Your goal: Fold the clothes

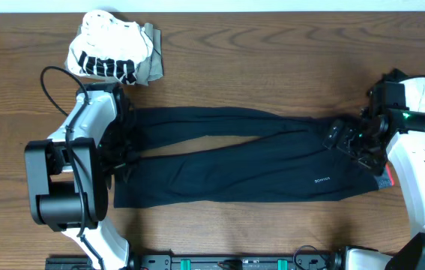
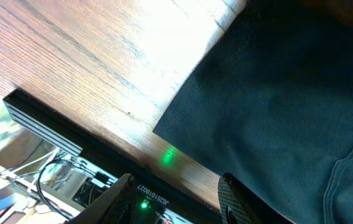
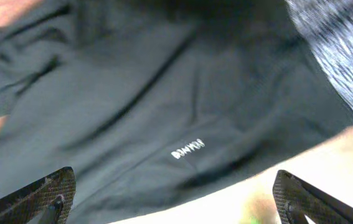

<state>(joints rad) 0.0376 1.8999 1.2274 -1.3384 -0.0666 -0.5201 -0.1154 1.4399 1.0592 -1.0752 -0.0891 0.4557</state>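
Note:
Long black trousers (image 1: pixel 234 161) lie spread across the table, legs to the left, waist to the right. A small white logo (image 1: pixel 321 180) shows near the hip, and also in the right wrist view (image 3: pixel 187 149). The grey waistband (image 3: pixel 332 46) with a red-orange edge (image 1: pixel 389 180) lies under the right arm. My left gripper (image 1: pixel 126 161) is open over the leg ends; the black cloth (image 2: pixel 288 106) covers the right part of its view. My right gripper (image 1: pixel 354 142) is open above the waist end, holding nothing.
A bundle of other garments sits at the back left: a white black-printed top (image 1: pixel 107 49) on an olive piece (image 1: pixel 152 64). The table's front edge (image 2: pixel 101 140) shows in the left wrist view, with a black rail and cables beyond.

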